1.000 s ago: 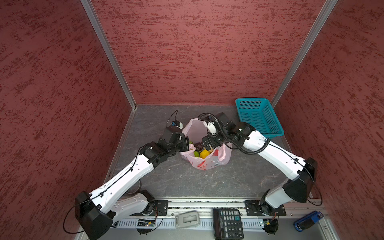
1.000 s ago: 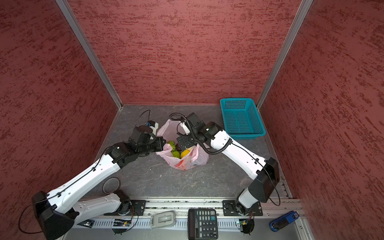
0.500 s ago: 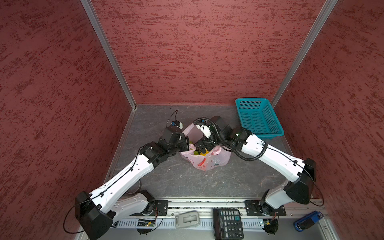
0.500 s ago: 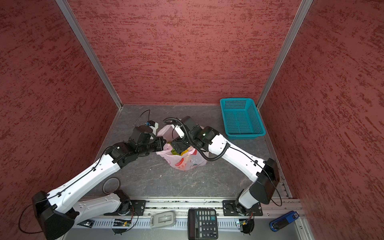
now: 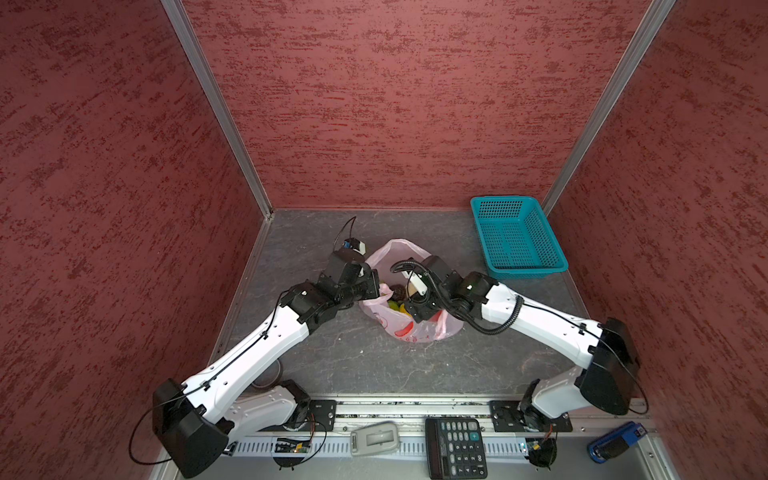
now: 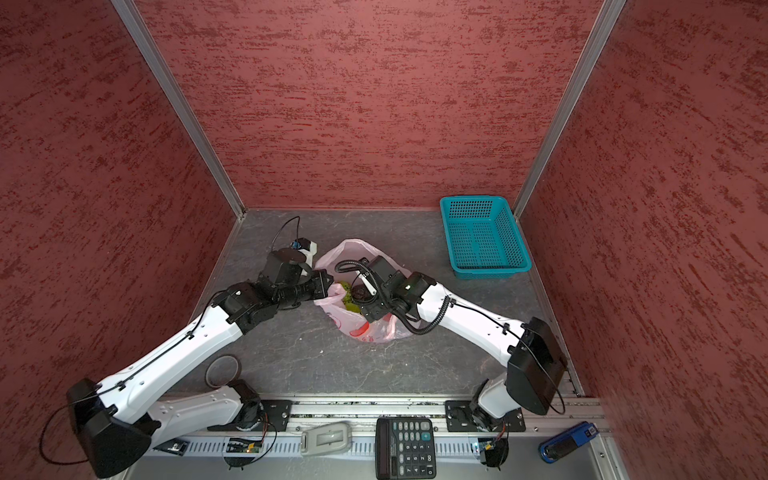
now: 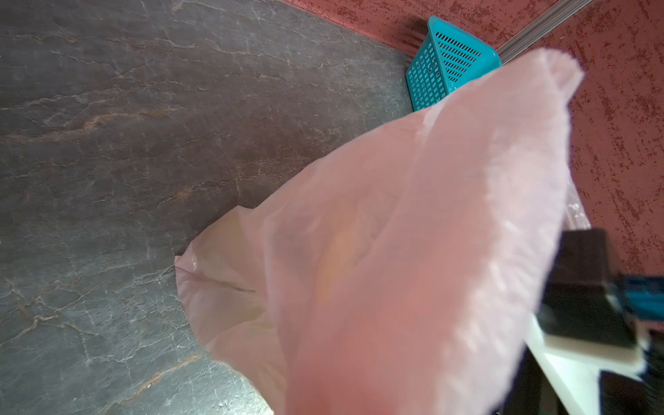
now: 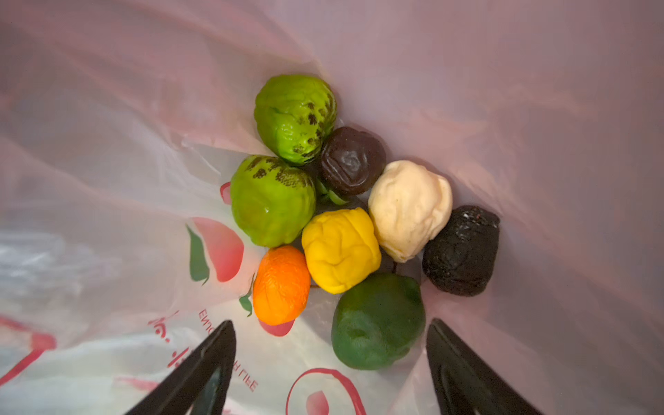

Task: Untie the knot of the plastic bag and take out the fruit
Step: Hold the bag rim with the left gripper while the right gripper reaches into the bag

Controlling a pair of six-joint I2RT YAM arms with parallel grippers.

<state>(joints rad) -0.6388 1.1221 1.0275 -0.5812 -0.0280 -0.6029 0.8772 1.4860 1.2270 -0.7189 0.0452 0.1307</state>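
With the right pincer [image 8: 330, 323] spread inside the bag [image 8: 503, 107], the dark green fruit [image 8: 377, 321] lies just ahead between its jaws, while the left pincer [image 5: 375, 286] pinches the bag's rim.

The plastic bag [image 8: 107, 251] carries red print just beside the orange fruit [image 8: 281, 285], upside-down capitals that look like "ENJO…" and, farther from that fruit, "LIFE" (the red cursive strokes nearby are illegible), while the calculator [image 5: 455, 446] keys are too small to read.
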